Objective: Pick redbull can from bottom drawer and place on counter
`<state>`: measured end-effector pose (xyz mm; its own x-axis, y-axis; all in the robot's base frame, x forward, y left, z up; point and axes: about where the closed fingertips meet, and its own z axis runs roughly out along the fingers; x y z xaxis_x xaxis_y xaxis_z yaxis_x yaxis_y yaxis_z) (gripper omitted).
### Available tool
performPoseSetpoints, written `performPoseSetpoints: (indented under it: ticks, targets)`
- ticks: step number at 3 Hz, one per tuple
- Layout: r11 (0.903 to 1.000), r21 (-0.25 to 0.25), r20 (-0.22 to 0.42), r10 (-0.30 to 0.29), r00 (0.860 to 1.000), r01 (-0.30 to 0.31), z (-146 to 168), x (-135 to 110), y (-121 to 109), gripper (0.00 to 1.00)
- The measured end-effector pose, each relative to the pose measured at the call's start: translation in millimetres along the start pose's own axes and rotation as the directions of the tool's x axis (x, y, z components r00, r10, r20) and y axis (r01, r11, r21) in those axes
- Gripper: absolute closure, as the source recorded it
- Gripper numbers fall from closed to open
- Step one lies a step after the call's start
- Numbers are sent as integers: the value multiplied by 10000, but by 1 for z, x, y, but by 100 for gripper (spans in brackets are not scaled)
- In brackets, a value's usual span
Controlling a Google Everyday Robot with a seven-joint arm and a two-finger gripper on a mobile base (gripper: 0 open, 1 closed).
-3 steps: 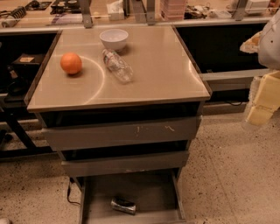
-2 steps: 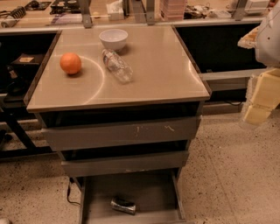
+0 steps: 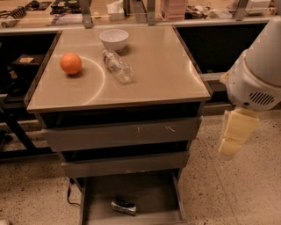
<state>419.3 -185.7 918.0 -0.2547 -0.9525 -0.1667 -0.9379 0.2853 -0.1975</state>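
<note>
The redbull can [image 3: 123, 206] lies on its side on the grey floor of the open bottom drawer [image 3: 149, 191], near its front lip. The counter [image 3: 158, 70] is the glossy beige top of the drawer cabinet. My gripper [image 3: 236, 135] hangs at the right side of the cabinet, a little higher than the counter top, under the white arm housing [image 3: 259, 74]. It is well above and to the right of the can and touches nothing.
On the counter stand an orange [image 3: 71, 63], a white bowl [image 3: 113, 39] and a clear plastic bottle [image 3: 117, 67] lying on its side. The two upper drawers [image 3: 118, 134] are partly out. A cluttered bench [image 3: 131, 11] runs behind. Speckled floor lies to the right.
The arm and gripper have moved left and a little lower, closer to the cabinet's right side. The can and the counter items have not moved.
</note>
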Motion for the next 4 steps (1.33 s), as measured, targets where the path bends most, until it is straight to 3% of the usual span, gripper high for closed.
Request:
performPoseSetpoints:
  ticks: [1,2,3,4]
  targets:
    - [9968,-730,-250,306,9992,-324,39,12,23,0]
    - [9968,-732,-250,307,9992,-325,39,12,23,0]
    - [9866,-1454,-68,743,9972,-745,76,18,49,0]
    - [9430,-2795,271,1961,9802,-1809,147,26,97,0]
